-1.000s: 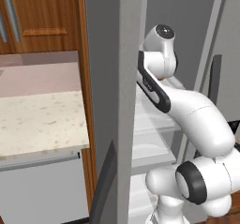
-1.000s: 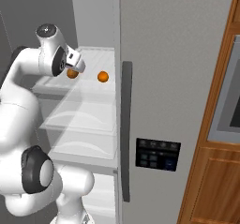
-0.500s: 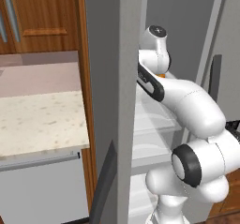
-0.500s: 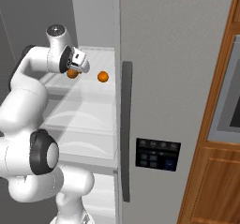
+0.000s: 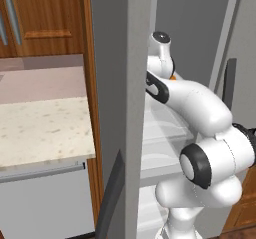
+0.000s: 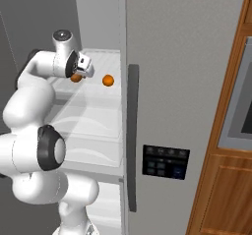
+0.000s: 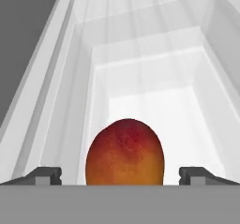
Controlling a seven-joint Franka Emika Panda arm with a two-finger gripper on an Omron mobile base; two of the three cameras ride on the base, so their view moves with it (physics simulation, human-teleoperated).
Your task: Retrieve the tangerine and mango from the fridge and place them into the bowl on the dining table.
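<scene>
The white Franka arm rises from its rounded base at about 5 o'clock in the left base view, bends through a dark-ringed elbow joint, and stretches up toward 11 o'clock, ending in a wrist capped by a dark disc. In the right base view the same arm climbs from 7 o'clock, folds at a dark elbow at 9 o'clock, and turns its forearm toward 1 o'clock. There the gripper [image 6: 84, 68] points down and to the right. In the hand view the gripper [image 7: 120, 173] has its jaws spread wide, one dark fingertip [image 7: 47, 173] at 8 o'clock and the other at 4 o'clock, neither pressing on anything.
</scene>
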